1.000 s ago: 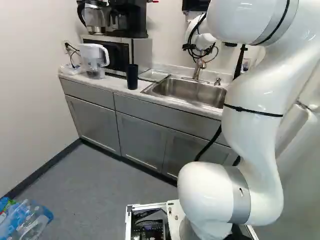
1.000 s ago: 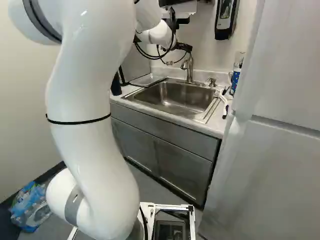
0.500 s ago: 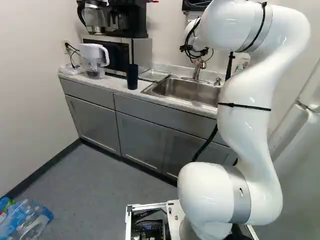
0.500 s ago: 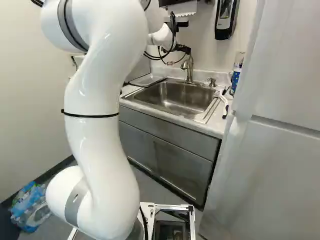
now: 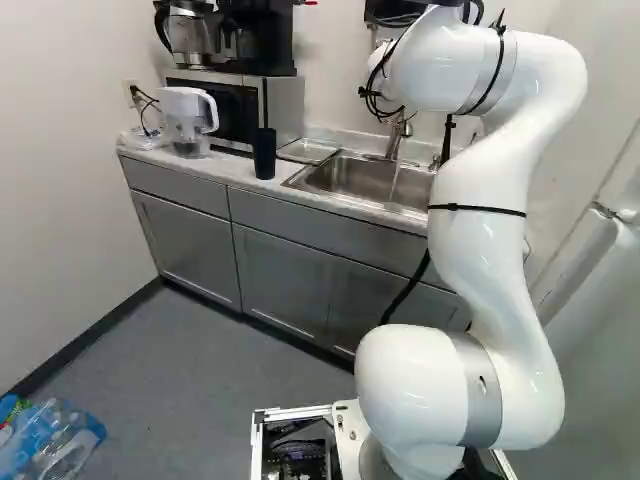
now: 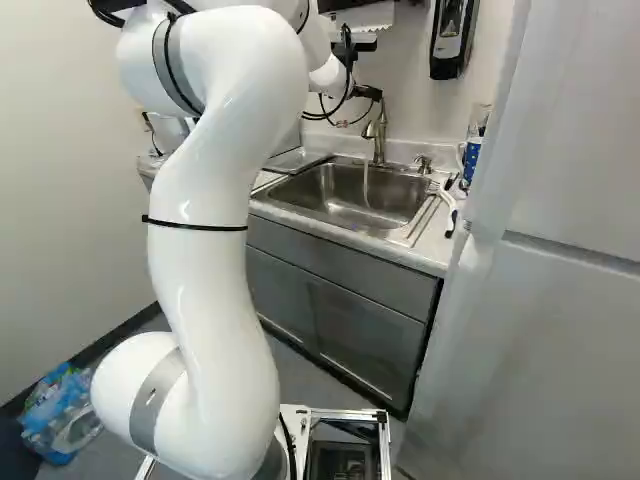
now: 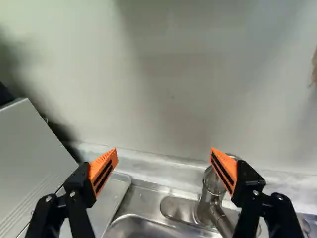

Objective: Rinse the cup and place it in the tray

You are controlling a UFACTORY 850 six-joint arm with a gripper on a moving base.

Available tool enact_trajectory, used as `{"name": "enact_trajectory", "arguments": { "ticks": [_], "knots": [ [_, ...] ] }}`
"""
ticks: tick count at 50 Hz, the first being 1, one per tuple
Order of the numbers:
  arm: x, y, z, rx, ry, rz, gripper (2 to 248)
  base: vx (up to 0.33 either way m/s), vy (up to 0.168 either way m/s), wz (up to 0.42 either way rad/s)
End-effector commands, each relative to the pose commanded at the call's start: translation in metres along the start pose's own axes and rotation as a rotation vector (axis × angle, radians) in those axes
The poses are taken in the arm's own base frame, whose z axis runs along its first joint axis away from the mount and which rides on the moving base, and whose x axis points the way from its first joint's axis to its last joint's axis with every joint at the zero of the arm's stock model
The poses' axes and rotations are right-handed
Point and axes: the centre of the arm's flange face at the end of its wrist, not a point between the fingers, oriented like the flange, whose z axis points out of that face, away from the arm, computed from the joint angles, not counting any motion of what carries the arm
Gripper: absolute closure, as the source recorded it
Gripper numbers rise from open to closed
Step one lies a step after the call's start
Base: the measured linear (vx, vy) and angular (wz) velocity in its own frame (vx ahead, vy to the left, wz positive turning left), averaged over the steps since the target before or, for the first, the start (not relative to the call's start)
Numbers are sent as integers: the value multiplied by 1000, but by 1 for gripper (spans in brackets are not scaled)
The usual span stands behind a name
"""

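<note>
Water (image 6: 366, 186) runs for the rinse, so the wide-open, empty gripper (image 7: 164, 152) should next fetch the cup (image 5: 264, 154) near the front edge of the counter (image 5: 218, 171).

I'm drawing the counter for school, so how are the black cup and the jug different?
The cup is black all over, while the jug is pale and partly see-through. The cup is slim, but the jug is wider. The jug has a big white handle on its side; no handle shows on the cup. Both stand upright on the counter.
</note>
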Motion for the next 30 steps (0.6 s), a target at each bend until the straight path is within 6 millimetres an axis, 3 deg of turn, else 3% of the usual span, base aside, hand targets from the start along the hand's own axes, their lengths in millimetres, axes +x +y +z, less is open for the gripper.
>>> {"name": "enact_trajectory", "arguments": {
  "ticks": [13,30],
  "knots": [
    [0,1,-4,-1,-3,0,3,0,0,0],
    [-1,7,-34,-11,-21,2,3,0,0,0]
  ]
}}
